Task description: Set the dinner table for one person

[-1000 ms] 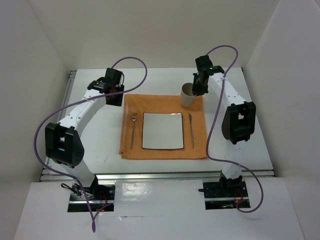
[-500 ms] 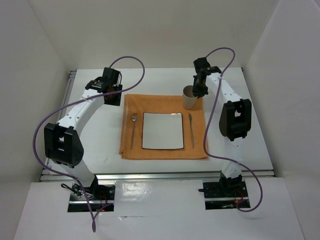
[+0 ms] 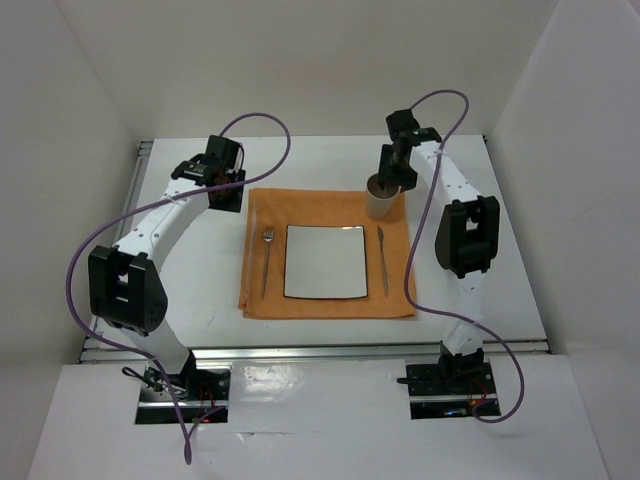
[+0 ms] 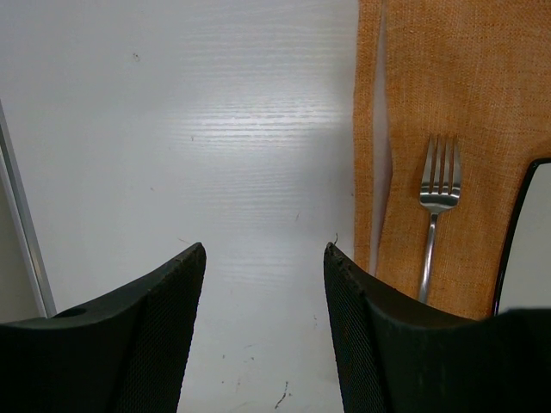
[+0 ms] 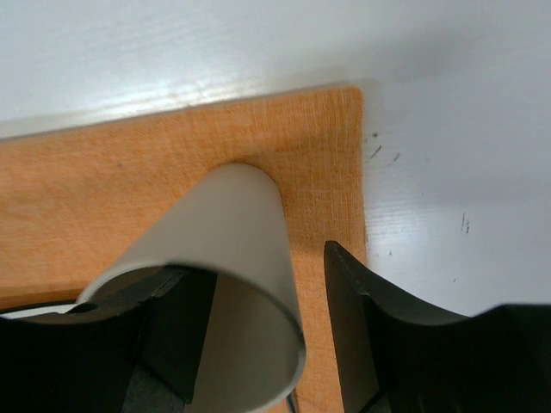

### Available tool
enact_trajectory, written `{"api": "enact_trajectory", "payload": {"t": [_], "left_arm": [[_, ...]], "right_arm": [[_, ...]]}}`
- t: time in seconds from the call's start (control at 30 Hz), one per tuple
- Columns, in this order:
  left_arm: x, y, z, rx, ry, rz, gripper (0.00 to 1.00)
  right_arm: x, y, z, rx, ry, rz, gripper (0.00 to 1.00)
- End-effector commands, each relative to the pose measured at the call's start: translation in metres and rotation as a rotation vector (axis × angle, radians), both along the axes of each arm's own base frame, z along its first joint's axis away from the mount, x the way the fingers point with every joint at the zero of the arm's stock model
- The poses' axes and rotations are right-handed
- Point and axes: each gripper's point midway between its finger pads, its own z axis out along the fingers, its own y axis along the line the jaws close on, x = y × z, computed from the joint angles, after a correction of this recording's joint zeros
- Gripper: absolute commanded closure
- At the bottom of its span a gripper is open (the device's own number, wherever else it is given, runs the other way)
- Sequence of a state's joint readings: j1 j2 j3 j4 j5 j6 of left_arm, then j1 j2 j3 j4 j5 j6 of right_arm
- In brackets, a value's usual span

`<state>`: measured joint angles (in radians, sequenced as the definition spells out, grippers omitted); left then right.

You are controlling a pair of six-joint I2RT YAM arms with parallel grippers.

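The dinner table (image 3: pixel 210 300) lies flat directly below both grippers, with its long axis running left to right. On the centred orange cloth (image 3: pixel 325 305), the cup (image 3: pixel 384 203) stands upright at the far right corner. The nearer right gripper (image 3: pixel 388 180) straddles the cup wall, spread, with a gap showing. The left gripper (image 4: pixel 264 254) is spread and empty.
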<state>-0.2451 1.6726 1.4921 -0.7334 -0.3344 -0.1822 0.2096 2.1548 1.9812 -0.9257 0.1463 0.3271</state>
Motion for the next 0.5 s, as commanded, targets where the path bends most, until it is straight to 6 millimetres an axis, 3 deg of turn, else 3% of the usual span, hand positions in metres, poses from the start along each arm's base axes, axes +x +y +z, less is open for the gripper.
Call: {"api": "enact_trajectory", "payload": {"t": [0.0,0.23,0.3,0.33,0.43,0.47], "left_arm": [[-0.004,0.0,0.006,-0.011,-0.014,-0.009,0.36],[-0.002,0.001,0.013,-0.008,-0.034,-0.004,0.36],[-0.002,0.002,0.013,-0.002,-0.032,-0.011,0.36],[-0.002,0.006,0.017,-0.004,-0.041,-0.002,0.36],[-0.002,0.006,0.017,-0.004,-0.041,-0.001,0.36],[0.0,0.009,0.02,-0.006,-0.05,0.009,0.36]], "right_arm": [[0.018,0.0,0.051,0.005,-0.125,0.008,0.4],[0.013,-0.001,0.109,0.016,-0.204,0.016,0.39],[0.004,-0.003,0.125,0.018,-0.215,0.016,0.36],[-0.005,-0.005,0.142,0.023,-0.239,0.016,0.34],[-0.026,-0.012,0.161,0.016,-0.248,0.01,0.25],[-0.042,-0.015,0.172,0.017,-0.257,0.01,0.23]]}}
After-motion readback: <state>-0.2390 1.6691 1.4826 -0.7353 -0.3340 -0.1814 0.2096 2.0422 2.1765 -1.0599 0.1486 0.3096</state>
